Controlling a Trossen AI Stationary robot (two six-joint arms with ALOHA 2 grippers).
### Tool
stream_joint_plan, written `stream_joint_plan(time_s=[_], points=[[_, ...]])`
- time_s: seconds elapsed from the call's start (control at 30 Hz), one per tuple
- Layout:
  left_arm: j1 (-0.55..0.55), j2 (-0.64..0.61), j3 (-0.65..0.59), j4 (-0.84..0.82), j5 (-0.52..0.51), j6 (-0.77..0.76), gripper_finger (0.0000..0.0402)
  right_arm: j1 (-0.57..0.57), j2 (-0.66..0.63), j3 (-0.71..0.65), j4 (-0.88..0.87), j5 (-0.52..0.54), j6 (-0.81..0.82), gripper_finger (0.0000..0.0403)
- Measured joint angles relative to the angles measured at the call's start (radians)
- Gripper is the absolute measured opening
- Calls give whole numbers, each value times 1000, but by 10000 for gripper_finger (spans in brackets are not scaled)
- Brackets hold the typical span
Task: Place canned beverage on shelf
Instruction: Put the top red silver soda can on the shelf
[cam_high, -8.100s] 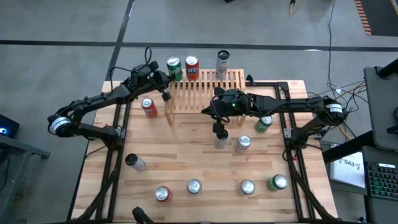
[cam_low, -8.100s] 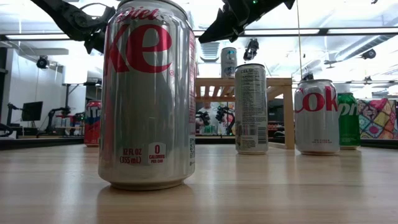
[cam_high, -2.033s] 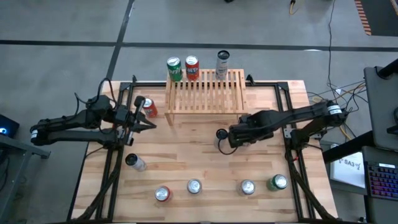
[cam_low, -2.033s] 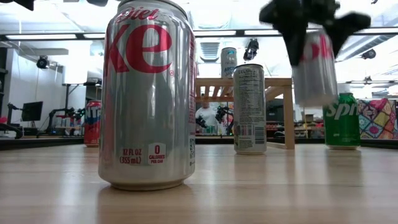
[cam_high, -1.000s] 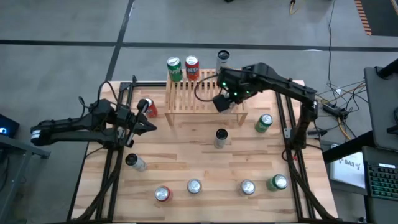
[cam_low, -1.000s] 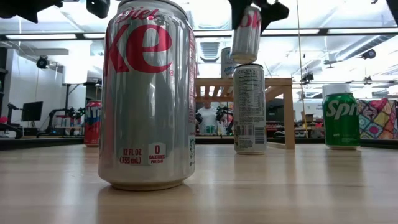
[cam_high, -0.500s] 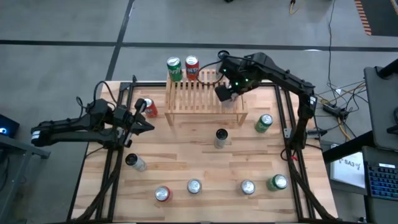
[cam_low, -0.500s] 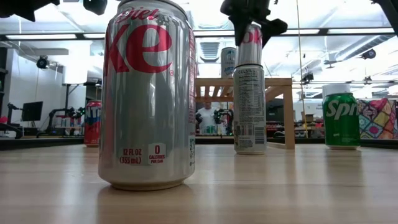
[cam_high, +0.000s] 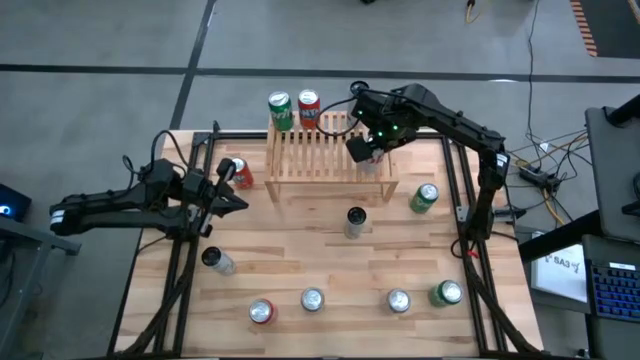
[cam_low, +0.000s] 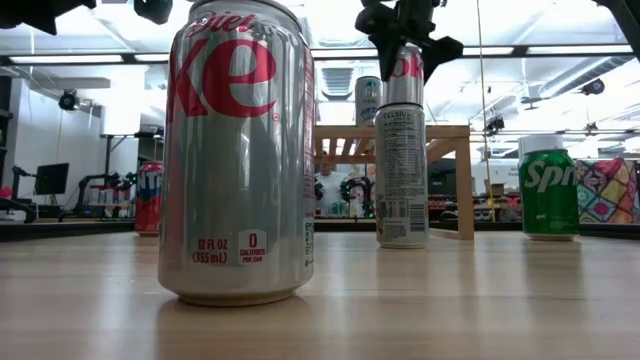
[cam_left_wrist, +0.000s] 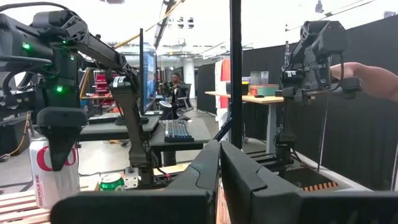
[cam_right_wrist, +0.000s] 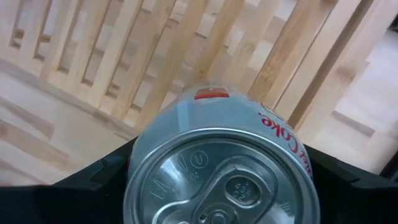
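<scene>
done: three cans (cam_high: 307, 108) already on my shelf (cam_high: 328, 148)
now: right gripper (cam_high: 363, 148) clamps a Coke (cam_right_wrist: 217, 180) above the slats
left: lower, release
left gripper (cam_high: 222, 188): closed, idle

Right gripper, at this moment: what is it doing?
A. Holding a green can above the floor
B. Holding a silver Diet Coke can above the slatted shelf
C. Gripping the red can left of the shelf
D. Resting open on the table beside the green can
B. The right gripper is shut on the silver Diet Coke can, and the slats of the shelf show directly beneath it.
</scene>
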Motion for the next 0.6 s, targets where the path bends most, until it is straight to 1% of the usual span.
stream_joint_plan(time_s=[0.27,0.4,0.6], points=[[0,0,0,-2,0,0,0,0,0,0,0,48,1,300],[0,0,0,-2,0,0,0,0,3,0,0,54,1,302],[0,0,0,-2,0,0,0,0,25,0,0,64,1,315]])
